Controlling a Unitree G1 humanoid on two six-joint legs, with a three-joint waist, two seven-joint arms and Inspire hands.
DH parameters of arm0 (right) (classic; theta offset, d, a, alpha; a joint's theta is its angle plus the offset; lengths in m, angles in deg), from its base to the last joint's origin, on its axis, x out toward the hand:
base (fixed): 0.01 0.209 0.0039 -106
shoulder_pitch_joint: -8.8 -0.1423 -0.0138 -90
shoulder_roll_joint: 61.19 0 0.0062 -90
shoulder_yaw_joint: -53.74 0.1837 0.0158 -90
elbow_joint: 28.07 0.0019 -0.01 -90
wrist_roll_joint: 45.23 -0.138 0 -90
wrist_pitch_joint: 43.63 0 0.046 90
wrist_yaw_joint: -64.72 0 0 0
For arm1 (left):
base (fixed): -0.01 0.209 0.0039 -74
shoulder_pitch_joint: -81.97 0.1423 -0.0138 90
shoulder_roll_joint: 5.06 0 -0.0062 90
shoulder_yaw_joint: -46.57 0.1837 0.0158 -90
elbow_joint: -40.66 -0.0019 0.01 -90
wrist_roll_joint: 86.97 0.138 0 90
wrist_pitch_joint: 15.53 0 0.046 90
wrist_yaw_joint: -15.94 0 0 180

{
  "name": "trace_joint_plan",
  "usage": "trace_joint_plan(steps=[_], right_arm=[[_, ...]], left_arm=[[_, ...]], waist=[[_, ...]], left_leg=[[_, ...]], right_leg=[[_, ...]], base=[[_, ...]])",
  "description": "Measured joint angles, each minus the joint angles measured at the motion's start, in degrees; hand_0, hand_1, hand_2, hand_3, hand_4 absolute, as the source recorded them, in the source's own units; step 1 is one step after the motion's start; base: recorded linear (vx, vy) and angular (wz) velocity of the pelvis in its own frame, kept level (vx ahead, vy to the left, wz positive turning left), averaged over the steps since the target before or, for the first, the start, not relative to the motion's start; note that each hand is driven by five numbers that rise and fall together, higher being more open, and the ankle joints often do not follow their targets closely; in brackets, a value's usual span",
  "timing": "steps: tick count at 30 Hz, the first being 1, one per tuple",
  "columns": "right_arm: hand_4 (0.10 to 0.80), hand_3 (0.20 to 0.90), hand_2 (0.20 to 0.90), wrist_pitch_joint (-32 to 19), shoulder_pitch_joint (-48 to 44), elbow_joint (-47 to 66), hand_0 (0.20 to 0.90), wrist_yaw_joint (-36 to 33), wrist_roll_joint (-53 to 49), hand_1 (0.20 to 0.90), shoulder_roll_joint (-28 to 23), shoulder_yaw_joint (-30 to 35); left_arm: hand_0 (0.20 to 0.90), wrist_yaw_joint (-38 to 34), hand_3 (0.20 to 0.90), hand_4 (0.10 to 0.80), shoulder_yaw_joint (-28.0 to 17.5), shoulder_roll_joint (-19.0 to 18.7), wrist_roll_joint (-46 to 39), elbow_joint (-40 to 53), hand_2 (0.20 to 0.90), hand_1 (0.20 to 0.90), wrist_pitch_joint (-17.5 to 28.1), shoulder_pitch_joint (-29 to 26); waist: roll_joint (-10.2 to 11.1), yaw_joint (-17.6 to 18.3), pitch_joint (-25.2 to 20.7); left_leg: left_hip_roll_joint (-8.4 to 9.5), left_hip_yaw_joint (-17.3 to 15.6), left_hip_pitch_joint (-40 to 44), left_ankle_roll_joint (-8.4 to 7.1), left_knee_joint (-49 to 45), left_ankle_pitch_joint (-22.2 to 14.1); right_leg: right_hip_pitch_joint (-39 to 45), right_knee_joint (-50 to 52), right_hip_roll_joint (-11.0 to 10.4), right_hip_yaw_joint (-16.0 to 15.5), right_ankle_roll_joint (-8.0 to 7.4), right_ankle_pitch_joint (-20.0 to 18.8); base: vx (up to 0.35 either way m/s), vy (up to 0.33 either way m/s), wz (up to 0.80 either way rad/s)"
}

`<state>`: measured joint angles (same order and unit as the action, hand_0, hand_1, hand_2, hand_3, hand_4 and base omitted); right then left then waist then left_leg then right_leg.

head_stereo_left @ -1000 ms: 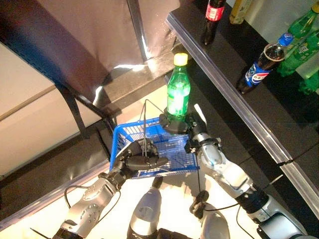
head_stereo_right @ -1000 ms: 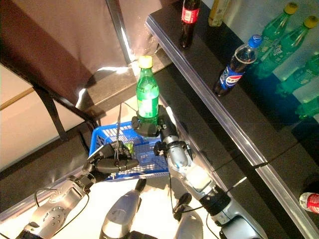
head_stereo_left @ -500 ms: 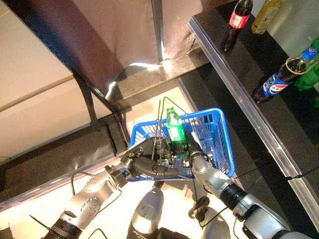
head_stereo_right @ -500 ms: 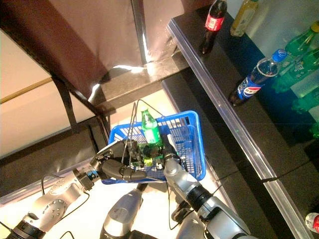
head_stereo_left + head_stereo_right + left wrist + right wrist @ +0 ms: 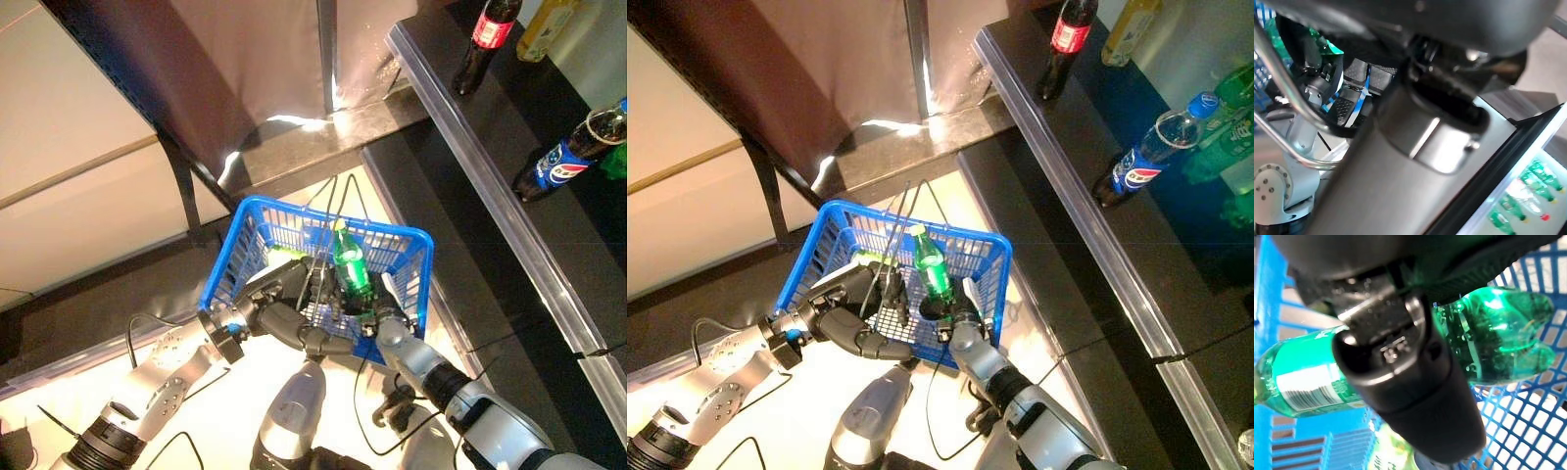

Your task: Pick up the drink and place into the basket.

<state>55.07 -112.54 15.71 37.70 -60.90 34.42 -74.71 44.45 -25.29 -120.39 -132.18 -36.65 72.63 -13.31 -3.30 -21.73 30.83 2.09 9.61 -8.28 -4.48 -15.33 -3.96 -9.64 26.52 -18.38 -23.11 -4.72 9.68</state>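
The blue basket [image 5: 294, 210] hangs in front of me by its thin wire handles [image 5: 324, 230], and my left hand [image 5: 292, 319] is shut on them. My right hand [image 5: 372, 315] reaches over the basket's near rim and is shut on a green drink bottle [image 5: 350, 268] with a yellow cap. The bottle is tilted inside the basket, cap pointing away from me. In the right wrist view my thumb [image 5: 1410, 396] lies across the bottle [image 5: 1498, 333], with the basket's mesh [image 5: 1528, 426] just behind it.
A pale green thing [image 5: 284, 257] lies in the basket. A black shelf [image 5: 460, 127] runs along the right with a cola bottle [image 5: 485, 39], a blue-labelled bottle [image 5: 568, 159] and green bottles [image 5: 1234, 98]. A dark upright post [image 5: 326, 49] stands behind the basket.
My right hand has brought the green bottle down from above the basket to inside it and tilted it. The basket has come up in front. The camera has shifted.
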Motion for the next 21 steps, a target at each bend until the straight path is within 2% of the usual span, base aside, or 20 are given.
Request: trace_joint_plan(steps=[11,16,21], right_arm=[[0.100,0.200,0.300,-0.34,-0.56,-11.02,0.300,5.01,5.18,0.300,1.38,-0.67],[0.100,0.200,0.300,5.23,-4.26,-16.49,0.300,8.09,6.00,0.300,3.45,-0.63],[0.100,0.200,0.300,7.63,-5.77,-18.90,0.300,11.08,6.70,0.300,3.48,-0.71]], left_arm=[[0.300,-0.78,0.200,0.100,2.88,0.28,6.18,-0.01,0.300,0.300,0.26,-1.77],[0.300,-2.68,0.200,0.100,4.24,0.32,8.22,-0.01,0.300,0.300,0.25,-1.80],[0.300,-4.11,0.200,0.100,5.88,0.48,8.22,-0.01,0.300,0.300,0.25,-1.81]], waist=[[-0.02,1.07,0.01],[-0.02,0.88,0.01],[-0.01,-0.06,0.01]], left_leg=[[0.19,0.04,-0.92,0.03,-0.53,-0.05],[0.58,0.29,-1.32,0.03,-0.80,-0.05],[0.62,0.46,-1.86,0.04,-0.99,-0.06]], right_leg=[[-0.97,0.61,-0.24,0.10,-0.04,0.04],[-1.34,1.37,-0.81,-0.01,0.08,0.45],[-1.67,1.37,-0.82,-0.21,-0.04,0.41]], base=[[0.000,0.000,0.00],[0.001,-0.003,0.03],[0.002,-0.003,0.01]])
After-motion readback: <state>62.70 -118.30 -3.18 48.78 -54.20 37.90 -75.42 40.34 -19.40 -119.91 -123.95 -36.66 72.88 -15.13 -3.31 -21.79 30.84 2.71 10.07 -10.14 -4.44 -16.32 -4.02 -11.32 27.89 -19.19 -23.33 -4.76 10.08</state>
